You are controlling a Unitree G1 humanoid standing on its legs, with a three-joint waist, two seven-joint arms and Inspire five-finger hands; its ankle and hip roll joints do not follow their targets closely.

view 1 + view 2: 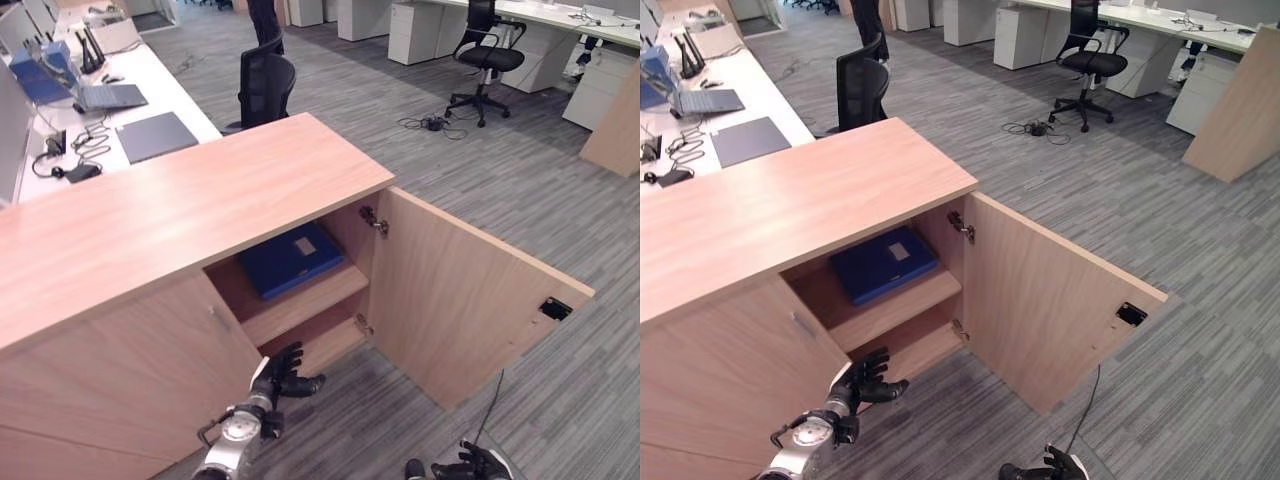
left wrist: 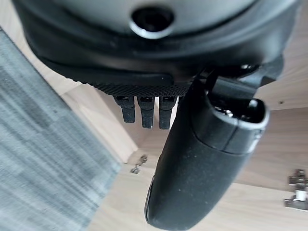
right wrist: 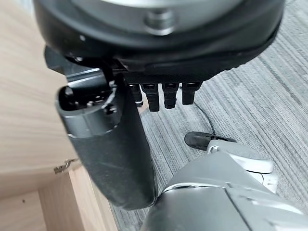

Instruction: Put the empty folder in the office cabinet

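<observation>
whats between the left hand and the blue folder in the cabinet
The front edge of the wooden shelf that the blue folder lies on; below it, open space down to the left hand, seen in the left eye view.

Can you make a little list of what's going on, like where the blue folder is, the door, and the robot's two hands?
folder: blue folder lying flat on the cabinet's upper shelf
cabinet door: right door swung wide open
left hand: low in front of the open cabinet, fingers relaxed, holding nothing
right hand: in the air, well above the floor, holding nothing
cabinet top: bare wood
</observation>
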